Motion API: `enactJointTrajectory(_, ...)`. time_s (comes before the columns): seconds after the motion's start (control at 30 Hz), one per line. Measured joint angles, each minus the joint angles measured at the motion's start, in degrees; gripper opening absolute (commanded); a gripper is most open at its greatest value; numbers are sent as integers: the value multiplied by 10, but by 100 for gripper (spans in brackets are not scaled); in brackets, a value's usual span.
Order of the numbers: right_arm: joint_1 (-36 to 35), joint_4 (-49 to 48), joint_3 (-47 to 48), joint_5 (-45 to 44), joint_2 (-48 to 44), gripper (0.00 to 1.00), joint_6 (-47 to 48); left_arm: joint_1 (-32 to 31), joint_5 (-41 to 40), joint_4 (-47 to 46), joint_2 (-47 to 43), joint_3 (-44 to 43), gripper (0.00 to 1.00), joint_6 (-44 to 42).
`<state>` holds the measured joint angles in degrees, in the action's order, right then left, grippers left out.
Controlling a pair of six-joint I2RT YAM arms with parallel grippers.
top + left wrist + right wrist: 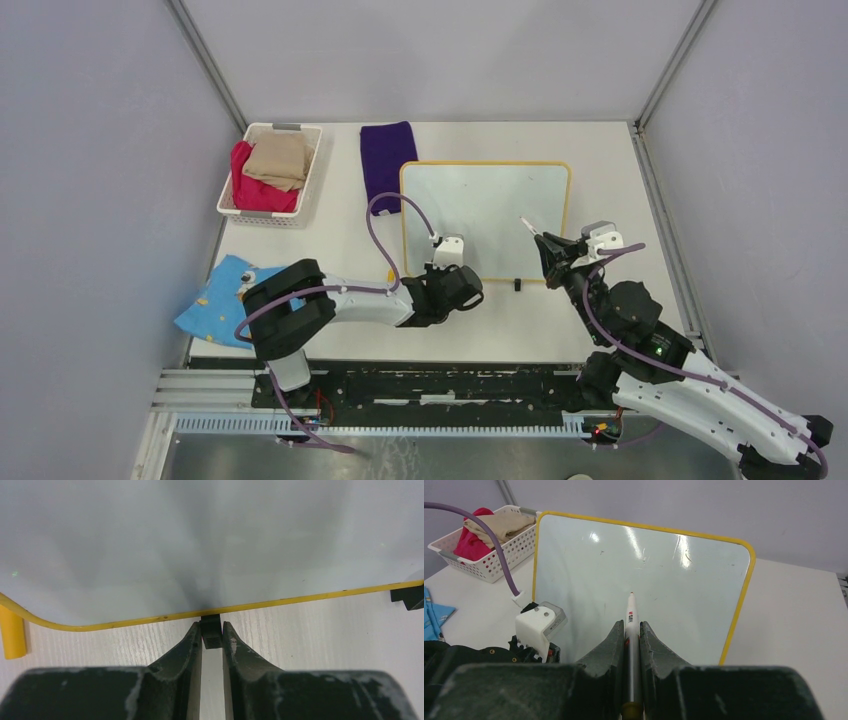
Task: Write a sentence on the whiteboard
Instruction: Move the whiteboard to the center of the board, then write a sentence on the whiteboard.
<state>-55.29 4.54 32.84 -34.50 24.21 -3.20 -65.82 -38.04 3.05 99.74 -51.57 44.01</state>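
Nearest the arm bases, the left fingers (199, 636) are closed almost fully on a small black foot (211, 632) that projects from the near edge of the whiteboard (485, 200). A second foot (407, 597) sits further right along the same edge, untouched. The right fingers (620, 635) are closed on the barrel of a white marker (631, 617), gripped around mid-length, with the tip pointing forward over the right part of the board. I cannot tell whether the tip touches the surface. The whiteboard appears to lie flat on the bench (600, 310), centre-right, between the two arms, and no writing shows on it. I judge the board to be light, stiff and glossy, so it is likely to slide on the bench under pen pressure. The foot or the yellow frame is the correct hold point, not the writing face. The marker is slim, smooth and rigid and may rotate or slip axially, so I should apply light downward load only. Beyond the board lie a purple cloth (388, 160) and, at far left, a white basket (310, 175) of folded fabrics.
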Motion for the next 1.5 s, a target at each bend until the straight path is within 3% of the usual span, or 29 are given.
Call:
enactJointTrajectory(0.37, 0, 8, 0, 2, -3, 0, -11, -16, -3, 30, -16, 4, 65, -1)
enactJointTrajectory(0.5, 0, 13, 0, 4, -3, 0, -14, -19, -5, 58, -63, 13, 78, -5)
enactJointTrajectory(0.73, 0, 21, 8, 12, 0, 0, -14, -21, -23, 115, -238, 15, 98, -27)
enactJointTrajectory(1.0, 0, 19, 28, 28, 29, 0, -10, -21, -171, 248, -297, -116, 100, -84)
enactJointTrajectory(1.23, 0, 14, 37, 48, 45, 0, -3, -17, -285, 259, -304, -156, 100, -242)
enactJointTrajectory(1.37, 0, 13, 37, 56, 45, 0, 1, 42, -247, 364, -259, -249, 100, -244)
enactJointTrajectory(1.5, 0, 11, 37, 62, 45, 0, 3, 166, -131, 388, -250, -287, 100, -254)
